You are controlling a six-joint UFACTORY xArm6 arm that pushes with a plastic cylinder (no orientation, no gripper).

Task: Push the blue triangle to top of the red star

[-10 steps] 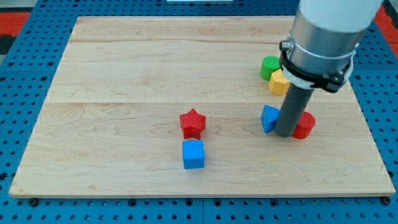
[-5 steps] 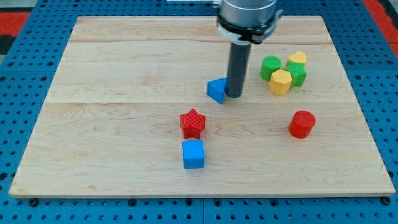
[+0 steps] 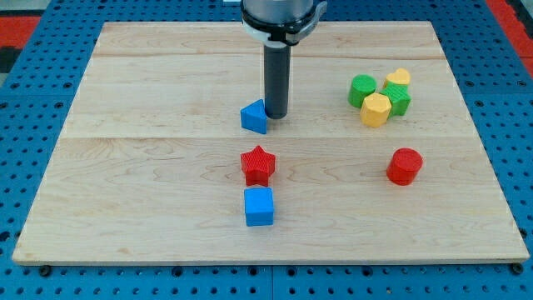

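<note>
My tip (image 3: pixel 276 116) is a bare rod end with no claw to open or close, so it grips nothing; it stands on the board (image 3: pixel 150 192) pressed against the right side of the blue triangle (image 3: pixel 254 117), with the rod rising straight up to the arm's grey collar at the view's top. Nearest the view's bottom lies the blue cube (image 3: pixel 259 206), sitting square on the wood. Just above it, almost touching, is the red star (image 3: pixel 257 164). The blue triangle sits above the star, a small gap of bare wood between them, and only slightly toward the view's left of the star's centre. Off to the view's right, well apart from these three, the red cylinder (image 3: pixel 404 166) stands alone at about the star's height. Farther up on that side is a tight cluster: a yellow hexagon (image 3: pixel 376 109) at the front, a green cylinder (image 3: pixel 361 89) to its upper left, another green block (image 3: pixel 398 99) to its right whose shape I cannot make out, and a second yellow block (image 3: pixel 399 78) at the back, mostly hidden, its shape unclear. The cluster's blocks touch or nearly touch one another. The board rests on a blue pegboard (image 3: pixel 33 50) that shows on every side.
</note>
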